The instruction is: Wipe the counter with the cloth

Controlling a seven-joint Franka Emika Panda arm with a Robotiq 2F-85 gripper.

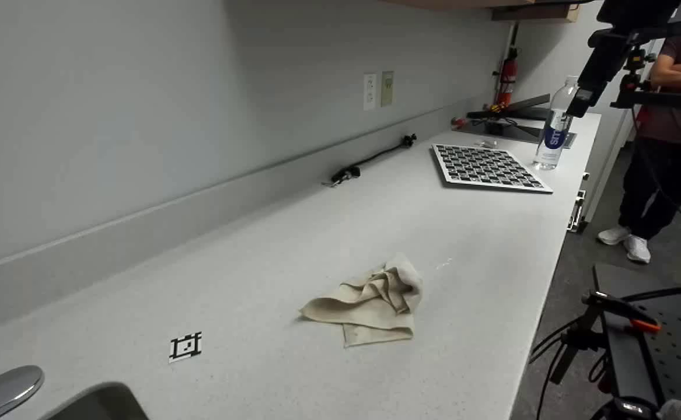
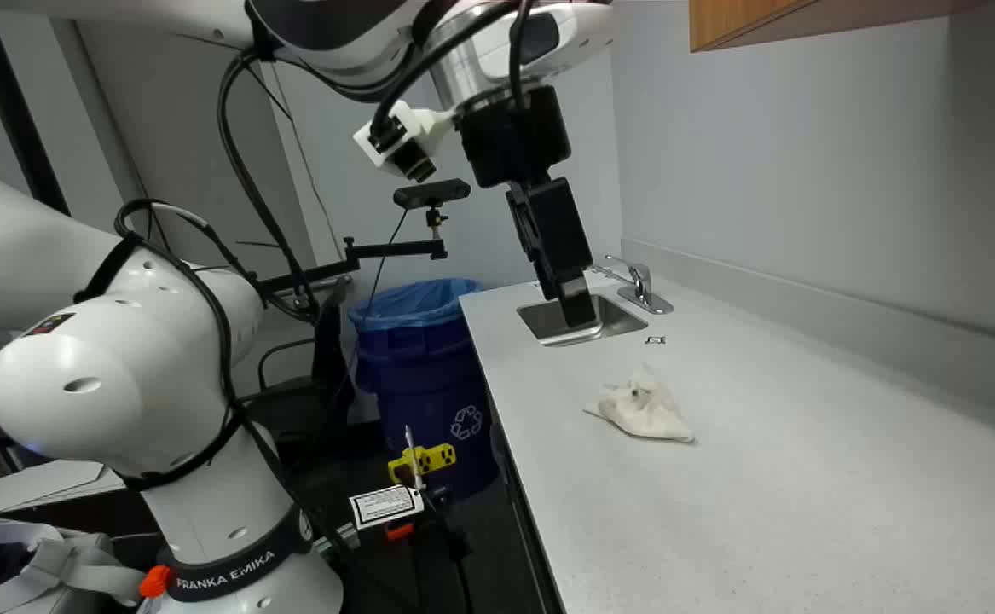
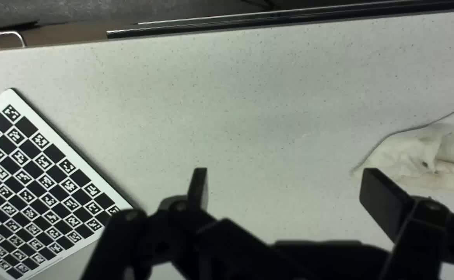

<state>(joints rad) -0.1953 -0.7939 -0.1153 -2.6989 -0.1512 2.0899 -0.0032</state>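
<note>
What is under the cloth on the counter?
The crumpled cloth lies on the counter, which shows around its edges in both exterior views. What its folds cover is hidden in every view; I can't tell whether anything lies beneath.

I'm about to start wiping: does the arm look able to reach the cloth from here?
Probably yes: the gripper is open above the counter, and nothing visible blocks its way to the cloth, though it would need to move sideways and down.

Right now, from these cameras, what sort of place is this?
Probably a lab kitchenette: the long counter holds a sink and faucet, and a checkerboard panel, likely for camera calibration, lies on it.
</note>
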